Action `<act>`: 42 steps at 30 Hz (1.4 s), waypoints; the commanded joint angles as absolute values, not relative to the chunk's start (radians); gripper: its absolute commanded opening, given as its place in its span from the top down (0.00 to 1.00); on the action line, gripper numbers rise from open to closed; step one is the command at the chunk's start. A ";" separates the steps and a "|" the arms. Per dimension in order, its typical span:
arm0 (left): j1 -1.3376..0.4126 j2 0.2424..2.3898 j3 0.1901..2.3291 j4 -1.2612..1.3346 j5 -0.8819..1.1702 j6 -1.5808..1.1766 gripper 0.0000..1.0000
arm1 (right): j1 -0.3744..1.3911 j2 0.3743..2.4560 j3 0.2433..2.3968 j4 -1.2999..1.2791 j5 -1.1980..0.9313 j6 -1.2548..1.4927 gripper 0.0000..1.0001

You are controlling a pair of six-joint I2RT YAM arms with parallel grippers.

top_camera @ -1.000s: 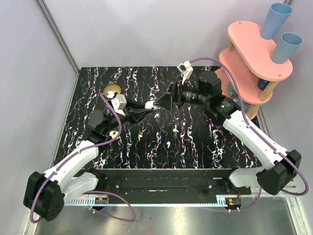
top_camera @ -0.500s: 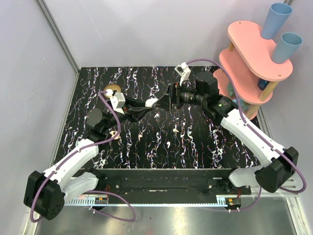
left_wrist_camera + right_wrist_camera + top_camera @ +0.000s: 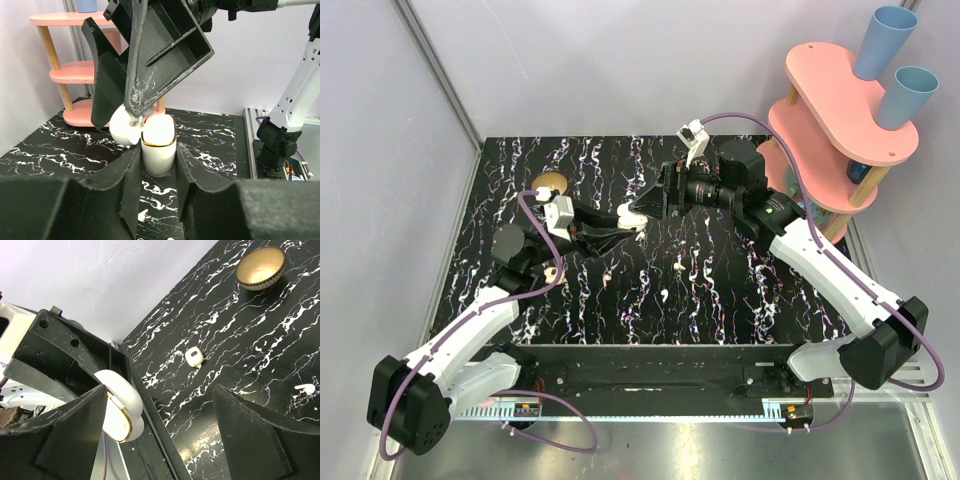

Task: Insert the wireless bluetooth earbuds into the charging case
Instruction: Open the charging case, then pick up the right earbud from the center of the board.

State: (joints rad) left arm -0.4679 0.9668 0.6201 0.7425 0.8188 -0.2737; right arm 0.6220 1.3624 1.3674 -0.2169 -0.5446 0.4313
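Note:
The charging case (image 3: 158,150) is white with a gold rim and stands upright, my left gripper (image 3: 157,156) shut on its body. Its lid (image 3: 124,128) is swung open to the left. My right gripper (image 3: 118,118) hangs open just above, one finger against the lid. In the top view both grippers meet at the case (image 3: 631,218), at the table's middle back. The right wrist view shows the case (image 3: 120,410) beside the left finger of my right gripper (image 3: 165,437). Two earbuds (image 3: 680,265) (image 3: 663,297) lie loose on the black marbled table, seen too as earbuds (image 3: 194,356) (image 3: 305,388).
A brass-coloured bowl (image 3: 549,183) sits at the back left of the table; the right wrist view has this bowl (image 3: 261,267) at its top. A pink tiered shelf (image 3: 840,125) with blue cups (image 3: 882,40) stands on the table's back right corner.
My right gripper has shifted a little back and left over the case and turned. The left gripper keeps its hold on the case and has barely moved.

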 commanded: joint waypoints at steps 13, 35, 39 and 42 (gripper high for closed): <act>-0.471 0.954 0.608 0.762 0.721 -0.258 1.00 | 0.624 1.338 1.387 -0.127 -0.601 0.457 0.08; -0.453 0.891 0.574 0.600 0.561 -0.149 1.00 | 0.539 1.212 1.324 -0.110 -0.417 0.526 0.08; -0.436 0.882 0.575 0.594 0.568 -0.155 1.00 | 0.486 1.212 1.306 -0.242 -0.278 0.597 0.05; -0.423 0.865 0.581 0.588 0.568 -0.153 1.00 | 0.453 1.227 1.302 -0.355 -0.186 0.641 0.00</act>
